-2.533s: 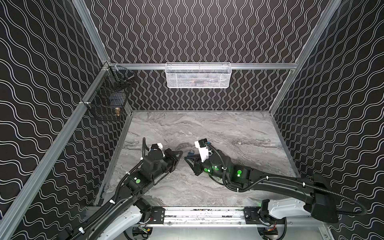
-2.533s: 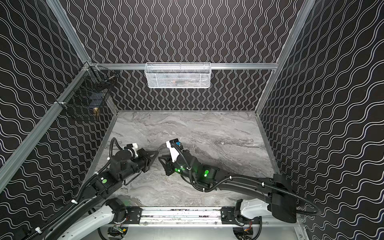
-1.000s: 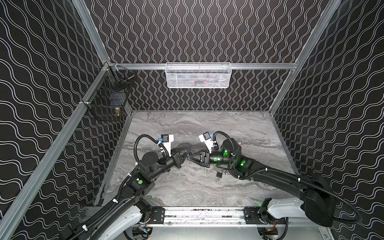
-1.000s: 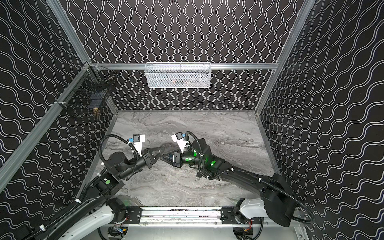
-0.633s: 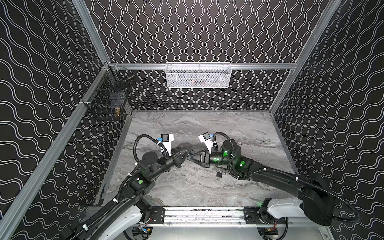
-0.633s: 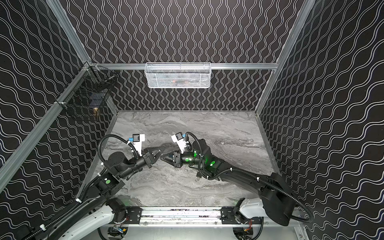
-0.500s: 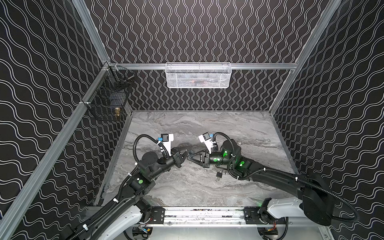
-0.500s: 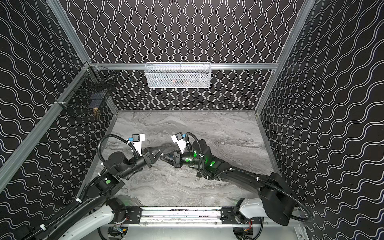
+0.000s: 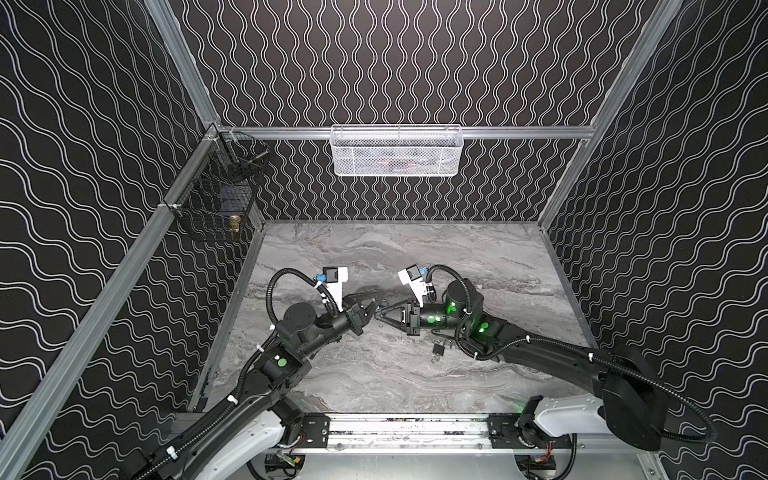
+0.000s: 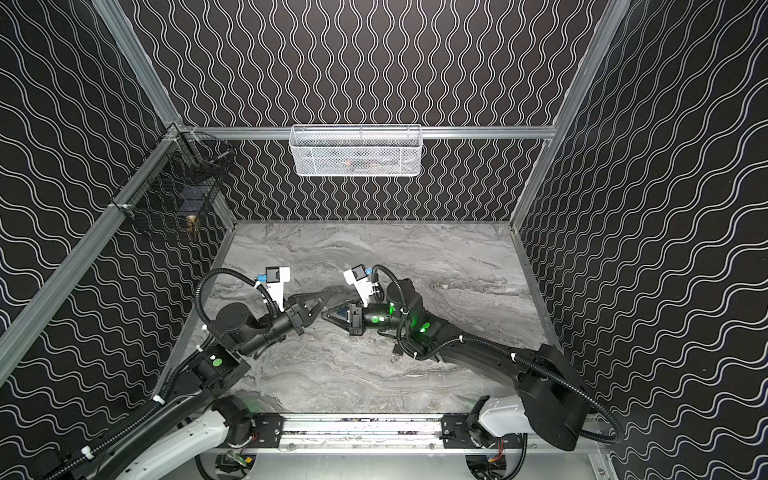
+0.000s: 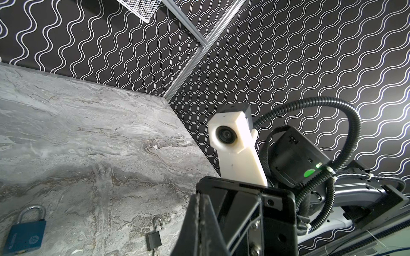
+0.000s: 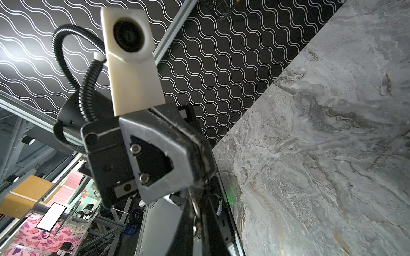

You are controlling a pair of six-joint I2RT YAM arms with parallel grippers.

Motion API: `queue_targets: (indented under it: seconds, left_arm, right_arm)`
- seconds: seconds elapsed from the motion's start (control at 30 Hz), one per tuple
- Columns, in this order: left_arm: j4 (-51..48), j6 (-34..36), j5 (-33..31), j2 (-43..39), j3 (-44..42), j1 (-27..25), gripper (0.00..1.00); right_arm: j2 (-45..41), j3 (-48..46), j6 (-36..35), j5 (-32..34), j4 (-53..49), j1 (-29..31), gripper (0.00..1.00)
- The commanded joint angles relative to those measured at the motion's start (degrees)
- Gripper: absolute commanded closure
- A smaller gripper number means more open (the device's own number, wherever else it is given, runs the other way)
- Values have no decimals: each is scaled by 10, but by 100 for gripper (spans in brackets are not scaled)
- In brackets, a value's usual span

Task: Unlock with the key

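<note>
Step in hand, as I judge it: a key hand-off in mid-air, with no lock approached yet.

- Left gripper [image 9: 370, 305]: raised off the marble tabletop [image 9: 374, 257], pointing right, jaws closed. I cannot tell whether they pinch anything.
- Key [image 12: 195, 207]: a thin strip of metal with a ring, clamped where the two tips meet, just left of centre and above the table. I take it for the key.
- Right gripper [image 9: 380, 312]: tip to tip with the left one, jaws closed on that metal.
- Blue padlock [image 11: 25, 232]: lies flat on the table beneath the right gripper, shackle seated, so not yet unlocked.
- Black padlock [image 11: 153, 239]: smaller, lies to the right of the blue one and nearer, under the right arm. Its shackle is sprung open. There is a bright speck at its base, too small to name.

Next move, my reading: one gripper must take sole hold of the key, come down to the blue padlock and line the blade up with the keyway in its base. The other should pin or lift the lock body so that it does not skate on the marble.

In the way:
- The right arm hangs over both locks.
- The open black padlock lies near enough to be knocked.
- A key on a ring may swivel in the grip.

Surroundings: a black wire basket [image 9: 212, 199] is on the left wall at the far corner. A white mesh basket [image 9: 395, 153] is on the far wall. Both are well apart from the work.
</note>
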Motion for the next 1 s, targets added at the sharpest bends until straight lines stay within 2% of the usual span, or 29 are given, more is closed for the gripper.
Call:
queue_targets:
  seconds: [0.0, 0.13, 0.17, 0.3, 0.4, 0.47, 0.73, 0.97]
  left_arm:
    - [25, 3, 14, 1, 7, -1, 100]
    - [10, 7, 11, -1, 15, 0, 100]
    - [2, 8, 8, -3, 19, 0, 97]
    - [-33, 17, -13, -8, 39, 0, 58]
    - [-68, 24, -30, -11, 58, 0, 45]
    - [-99, 31, -44, -11, 70, -1, 39]
    - [-267, 60, -123, 33, 144, 0, 32]
    - [-409, 92, -159, 135, 224, 0, 27]
  right_arm:
    - [-2, -2, -1, -1, 32, -1, 100]
    - [-8, -6, -1, 5, 29, -1, 100]
    - [-10, -6, -1, 6, 26, -2, 100]
    - [-25, -11, -7, 9, 1, -4, 100]
    - [-41, -19, -18, 14, -31, -5, 100]
    - [-57, -28, -28, 24, -57, -6, 100]
    - [-136, -63, -59, 85, -190, -6, 100]
    - [-198, -88, -63, 155, -312, -7, 100]
